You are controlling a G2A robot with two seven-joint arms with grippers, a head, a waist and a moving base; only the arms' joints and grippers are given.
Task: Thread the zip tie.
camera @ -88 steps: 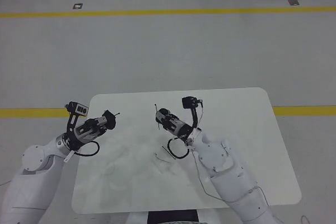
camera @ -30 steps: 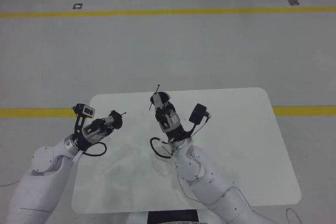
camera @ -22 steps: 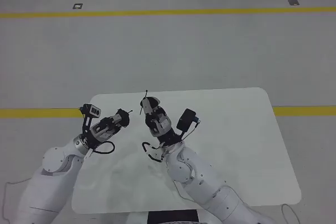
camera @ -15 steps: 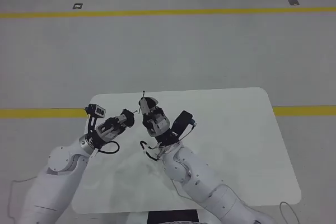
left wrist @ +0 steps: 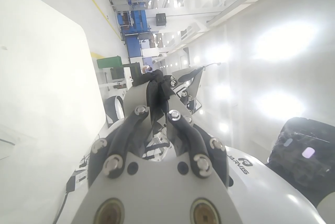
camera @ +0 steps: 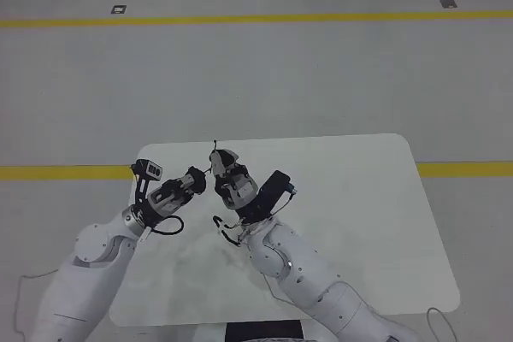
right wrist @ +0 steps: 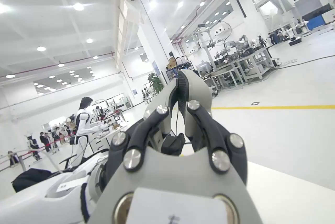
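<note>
Over the far left part of the white table (camera: 359, 214), the left gripper (camera: 197, 178) and right gripper (camera: 216, 160) hang almost tip to tip. The right one's fingers are clamped on the thin black zip tie (camera: 214, 147), its tail poking out beyond them. The left one's fingers are pressed together. A white label (right wrist: 170, 205) with dark print sits on the right gripper's housing.
</note>
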